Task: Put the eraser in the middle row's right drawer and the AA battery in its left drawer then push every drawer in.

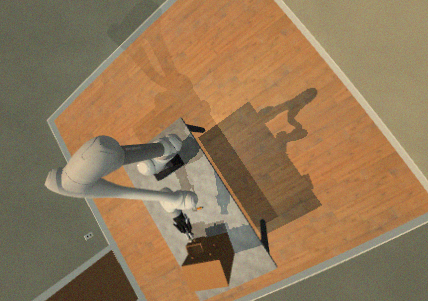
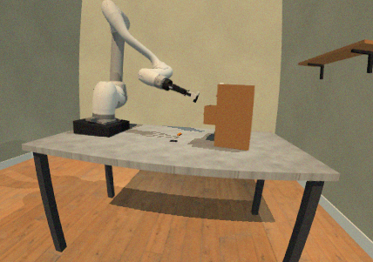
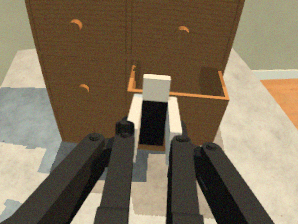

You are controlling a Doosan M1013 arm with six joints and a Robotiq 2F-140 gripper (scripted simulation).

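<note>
My gripper (image 1: 189, 235) (image 2: 193, 95) (image 3: 154, 109) is shut on the eraser (image 2: 196, 98) (image 3: 156, 88), a white block with a black sleeve. It holds it in the air in front of the chest (image 1: 205, 275) (image 2: 235, 117) (image 3: 100, 55). One right-hand drawer (image 1: 195, 249) (image 2: 209, 115) (image 3: 202, 116) stands partly open, at mid height in the exterior view. In the wrist view the eraser overlaps its front rim. The other fronts in the wrist view look pushed in. A small orange thing (image 1: 199, 208) (image 2: 179, 134) lies on the table; I cannot tell surely whether it is the AA battery.
A small dark thing (image 2: 173, 141) lies on the table (image 2: 144, 151), near the orange thing. The arm's black base (image 2: 101, 127) stands at the far end from the chest. A wall shelf (image 2: 344, 53) is at the right. The inside of the open drawer looks empty where the eraser does not hide it.
</note>
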